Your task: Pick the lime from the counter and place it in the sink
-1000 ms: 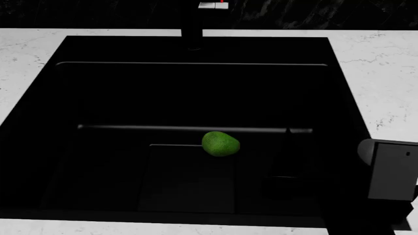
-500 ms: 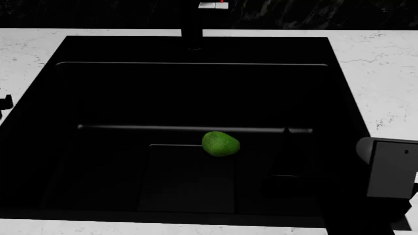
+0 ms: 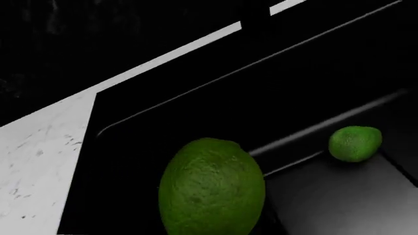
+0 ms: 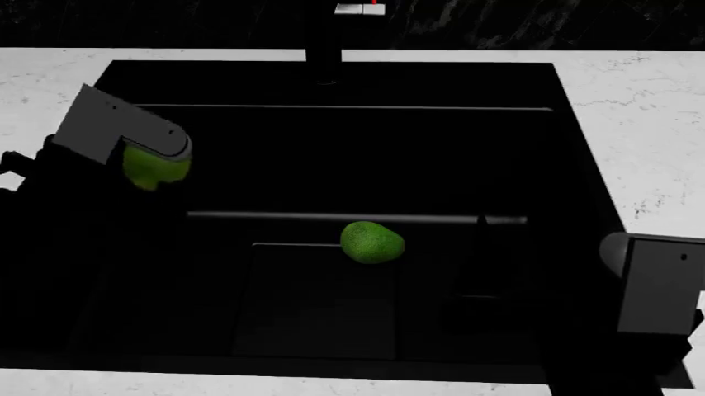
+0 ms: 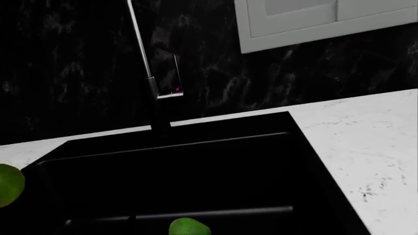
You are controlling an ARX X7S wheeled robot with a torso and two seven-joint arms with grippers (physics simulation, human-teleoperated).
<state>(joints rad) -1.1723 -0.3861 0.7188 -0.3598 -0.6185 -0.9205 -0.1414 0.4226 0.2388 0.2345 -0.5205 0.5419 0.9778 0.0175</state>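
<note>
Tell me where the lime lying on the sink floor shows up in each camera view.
Left wrist: the smaller lime, beyond the nearer lime, beside the grey bar.
Head: mid-picture, just below the bar.
Right wrist: cut by the picture's edge, near the bar.
Shared landmark: the grey bar.

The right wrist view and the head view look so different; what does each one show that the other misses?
Only the right wrist view shows the white cabinet on the dark wall and the faucet higher up, though not its top. Only the head view shows the grey housings of both arms, left and right. Both show the sink, the counter, one lime lying in the basin and a second lime at the left arm.
</note>
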